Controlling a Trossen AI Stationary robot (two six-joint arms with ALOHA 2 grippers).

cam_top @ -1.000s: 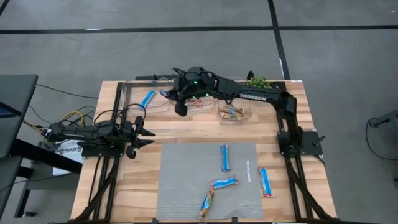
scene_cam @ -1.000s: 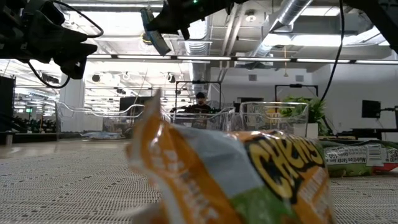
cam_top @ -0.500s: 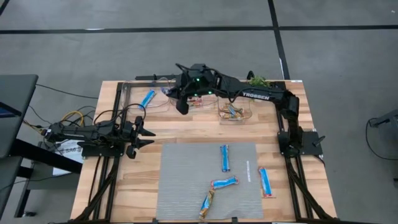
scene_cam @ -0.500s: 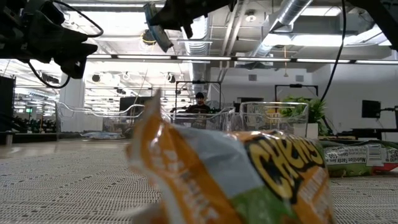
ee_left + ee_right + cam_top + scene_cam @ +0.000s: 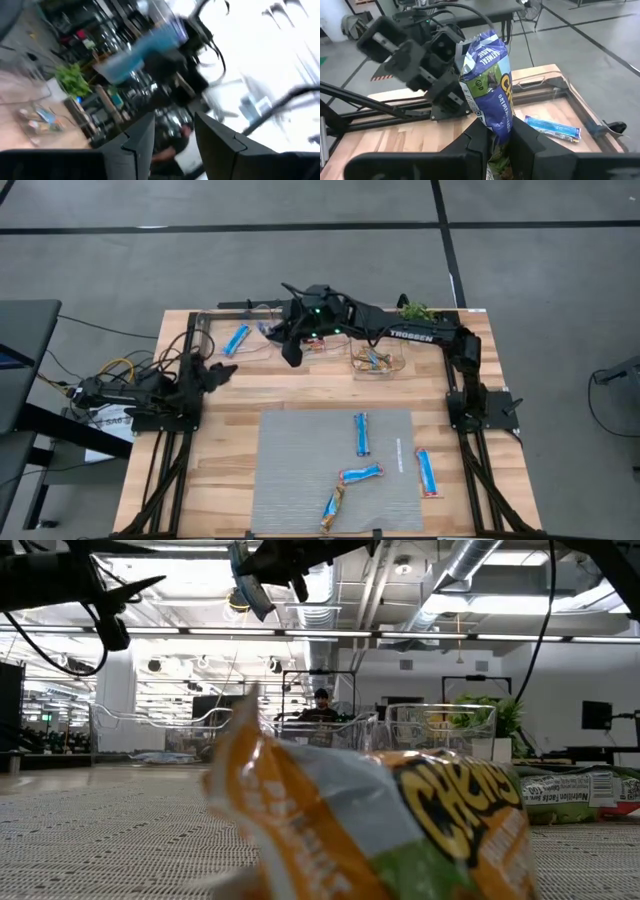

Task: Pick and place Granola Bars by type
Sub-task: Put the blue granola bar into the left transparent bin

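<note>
We see the right gripper (image 5: 492,137) raised over the table's far edge, at about twelve o'clock, fingers clenched on a blue granola bar (image 5: 487,85) standing upright from between them. The left gripper (image 5: 222,369), at nine o'clock, seems parted and empty, though its view is blurred.
</note>
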